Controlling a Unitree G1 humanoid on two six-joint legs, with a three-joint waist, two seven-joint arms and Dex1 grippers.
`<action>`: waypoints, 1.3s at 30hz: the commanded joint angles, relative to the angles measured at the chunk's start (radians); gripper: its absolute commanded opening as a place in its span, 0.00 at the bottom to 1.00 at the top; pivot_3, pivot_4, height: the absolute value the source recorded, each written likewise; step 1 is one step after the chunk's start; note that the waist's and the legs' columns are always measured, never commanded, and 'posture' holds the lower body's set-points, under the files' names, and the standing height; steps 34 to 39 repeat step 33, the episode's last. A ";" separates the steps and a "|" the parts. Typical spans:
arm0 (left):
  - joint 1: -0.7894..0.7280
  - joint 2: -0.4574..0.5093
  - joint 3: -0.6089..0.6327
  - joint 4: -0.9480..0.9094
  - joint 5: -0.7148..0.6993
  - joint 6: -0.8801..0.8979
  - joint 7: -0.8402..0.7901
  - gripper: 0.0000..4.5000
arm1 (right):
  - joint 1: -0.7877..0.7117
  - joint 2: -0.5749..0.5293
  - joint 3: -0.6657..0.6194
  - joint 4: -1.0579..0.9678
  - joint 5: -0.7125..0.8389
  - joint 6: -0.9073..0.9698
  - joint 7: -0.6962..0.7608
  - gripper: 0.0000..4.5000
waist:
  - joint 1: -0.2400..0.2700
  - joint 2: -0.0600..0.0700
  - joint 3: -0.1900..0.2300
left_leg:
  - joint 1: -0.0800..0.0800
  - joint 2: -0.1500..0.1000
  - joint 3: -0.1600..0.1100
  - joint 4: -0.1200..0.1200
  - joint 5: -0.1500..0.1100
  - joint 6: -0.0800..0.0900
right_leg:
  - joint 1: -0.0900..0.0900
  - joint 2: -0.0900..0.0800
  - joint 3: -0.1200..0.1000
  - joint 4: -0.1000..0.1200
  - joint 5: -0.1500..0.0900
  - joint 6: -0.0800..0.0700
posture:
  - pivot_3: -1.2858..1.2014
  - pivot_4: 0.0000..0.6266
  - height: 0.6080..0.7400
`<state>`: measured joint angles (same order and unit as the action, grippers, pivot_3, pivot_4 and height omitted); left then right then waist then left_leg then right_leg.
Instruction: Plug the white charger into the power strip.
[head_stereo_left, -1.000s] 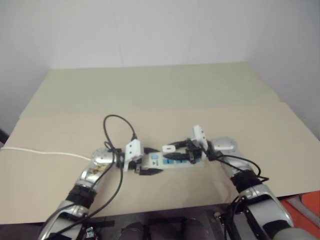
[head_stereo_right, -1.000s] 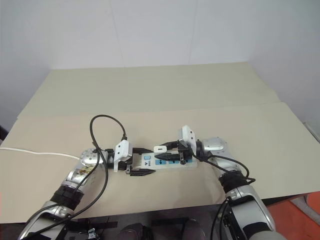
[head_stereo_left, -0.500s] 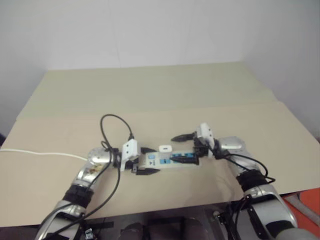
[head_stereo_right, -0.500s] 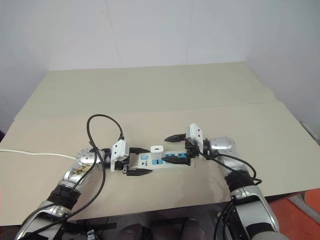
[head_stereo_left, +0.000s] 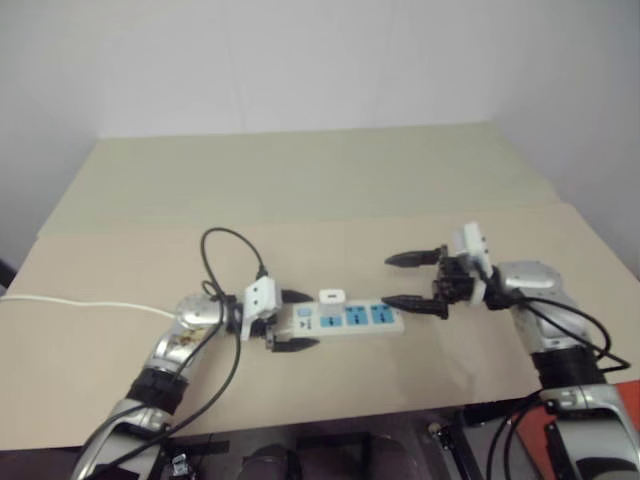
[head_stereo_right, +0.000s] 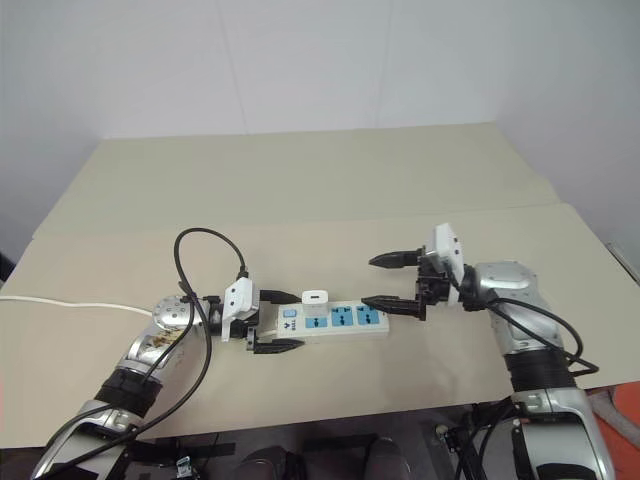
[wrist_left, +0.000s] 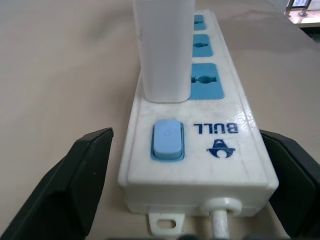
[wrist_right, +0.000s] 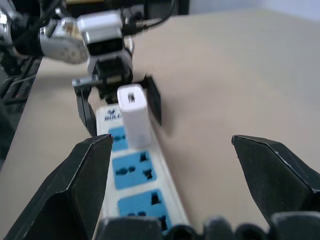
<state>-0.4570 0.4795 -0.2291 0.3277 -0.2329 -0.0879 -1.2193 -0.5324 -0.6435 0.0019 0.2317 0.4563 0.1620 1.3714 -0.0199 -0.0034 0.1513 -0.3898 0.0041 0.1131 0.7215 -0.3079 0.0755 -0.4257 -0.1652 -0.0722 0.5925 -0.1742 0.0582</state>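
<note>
White charger (head_stereo_right: 315, 297) stands upright, apparently plugged into the power strip (head_stereo_right: 335, 320) beside its switch.

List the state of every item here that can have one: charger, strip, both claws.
White charger: upright, plugged into the strip's socket nearest the switch.
Power strip: flat on the table, two blue sockets free.
Left claw: open, fingers either side of the strip's switch end.
Right claw: open, empty, off the strip's far end.
</note>
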 joint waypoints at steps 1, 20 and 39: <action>0.009 0.015 0.050 -0.089 -0.049 0.032 -0.005 1.00 | 0.022 -0.033 -0.062 -0.050 0.036 0.033 -0.015 1.00 | 0.006 0.000 0.000 | -0.001 0.000 0.000 0.000 0.000 0.000 | -0.001 0.000 0.000 0.000 0.000 0.000 | 0.52 0.24 1.00; 0.161 0.298 0.311 -0.423 -0.224 0.241 -0.036 1.00 | 0.207 -0.199 -0.253 -0.013 0.018 0.025 -0.049 1.00 | 0.013 0.000 0.001 | -0.007 -0.001 0.000 0.001 0.000 0.000 | -0.004 0.002 -0.001 0.000 0.000 0.001 | 0.52 0.24 1.00; 0.206 0.311 0.319 -0.495 -0.261 0.300 -0.023 1.00 | 0.442 -0.273 -0.331 -0.147 -0.007 0.054 -0.162 1.00 | 0.010 0.000 0.002 | 0.000 -0.001 0.000 -0.001 0.001 -0.001 | 0.001 0.002 0.000 0.000 -0.002 0.001 | 0.52 0.24 1.00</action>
